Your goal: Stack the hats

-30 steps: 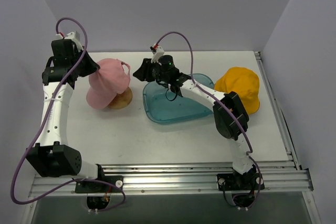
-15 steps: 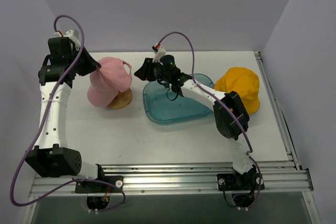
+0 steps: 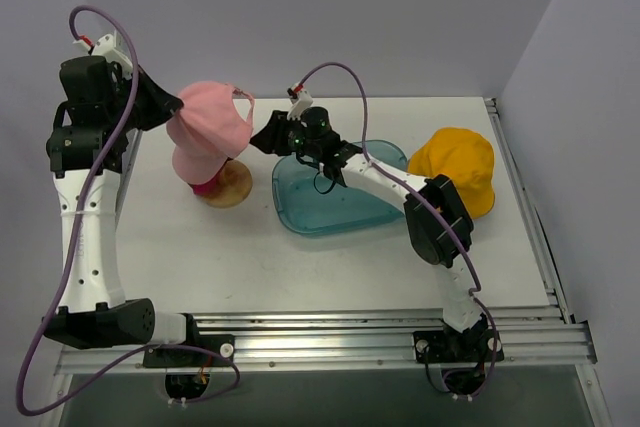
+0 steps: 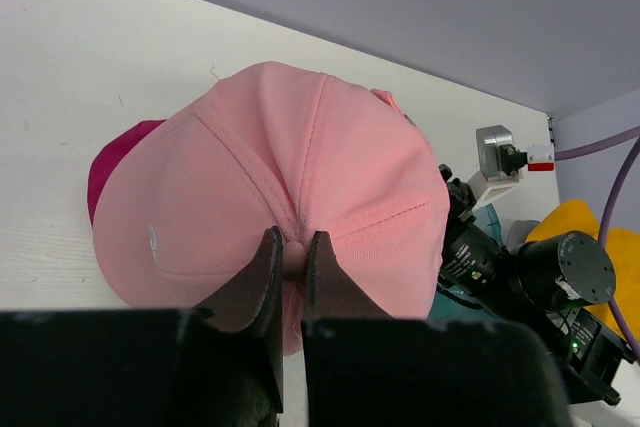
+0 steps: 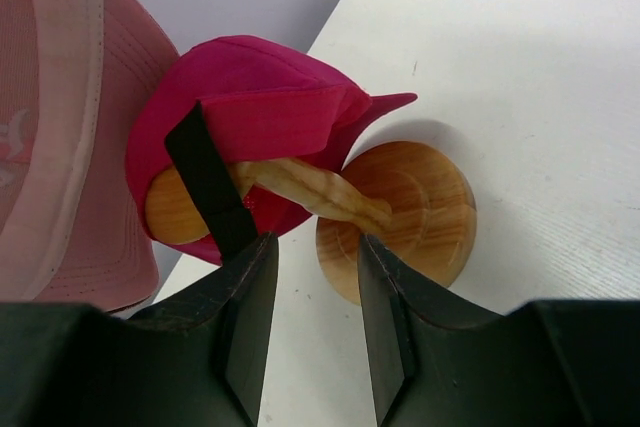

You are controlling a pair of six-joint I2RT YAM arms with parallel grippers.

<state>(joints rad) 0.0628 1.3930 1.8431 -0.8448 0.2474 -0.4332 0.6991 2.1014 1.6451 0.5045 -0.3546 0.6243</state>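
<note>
While looking down from the top camera, seeing the left gripper (image 3: 178,107) clenched on the crown of the pale pink hat (image 3: 212,132), holding it above the wooden stand (image 3: 234,188) at far left, with a sliver of the magenta hat (image 3: 204,187) peeking out beneath; finding the right gripper (image 3: 262,137) just right of that pink hat, by the far left rim of the teal tray (image 3: 335,209), and the yellow-orange hat (image 3: 458,167) lying on the table (image 3: 300,257) at far right, well apart. Switching to the left wrist camera, watching the jaws pinching a fold of pink cloth, nearly closed, magenta brim showing at the left. Turning to the right wrist camera, noting the jaws standing apart, grasping nothing, facing the magenta hat sitting on the stand's round top, the pink hat hanging at left.
</note>
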